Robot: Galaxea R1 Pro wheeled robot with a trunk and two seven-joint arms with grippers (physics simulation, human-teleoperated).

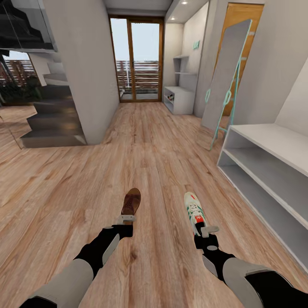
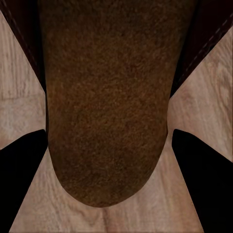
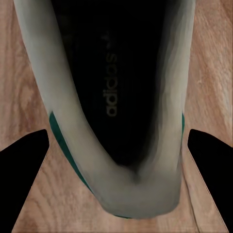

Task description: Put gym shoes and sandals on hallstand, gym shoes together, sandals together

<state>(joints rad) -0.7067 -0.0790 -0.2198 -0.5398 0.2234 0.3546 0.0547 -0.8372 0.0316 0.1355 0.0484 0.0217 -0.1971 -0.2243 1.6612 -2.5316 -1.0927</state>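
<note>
Two shoes lie ahead of you in the head view, both on the corridor floor [image 1: 149, 141]: a sandal [image 1: 131, 202] just in front of your left hand [image 1: 124, 219] and a gym shoe [image 1: 194, 211] just in front of your right hand [image 1: 206, 231]. Each hand sits at the near end of its shoe, the sandal's heel at the left fingertips and the gym shoe's heel at the right ones, though you cannot tell from here whether either hand is pressing on its shoe or merely around it. A hallstand [image 1: 265, 171] with long open shelves stands along the wall to your right, close to the gym shoe; a similar white unit [image 1: 179, 99] stands far down the corridor by the glass door [image 1: 137, 60], and a tall mirror [image 1: 226, 75] leans against the wall between them. In the left wrist view, the sandal's [image 2: 109, 107] rounded brown heel reaches in between the two dark fingers [image 2: 22, 179], which stand wide, with floor showing on either side of it. In the right wrist view, the gym shoe's [image 3: 58, 126] white heel with its green stripe lies between the fingers [image 3: 22, 174] in the same way, spread wide with gaps of floor beside it.
</note>
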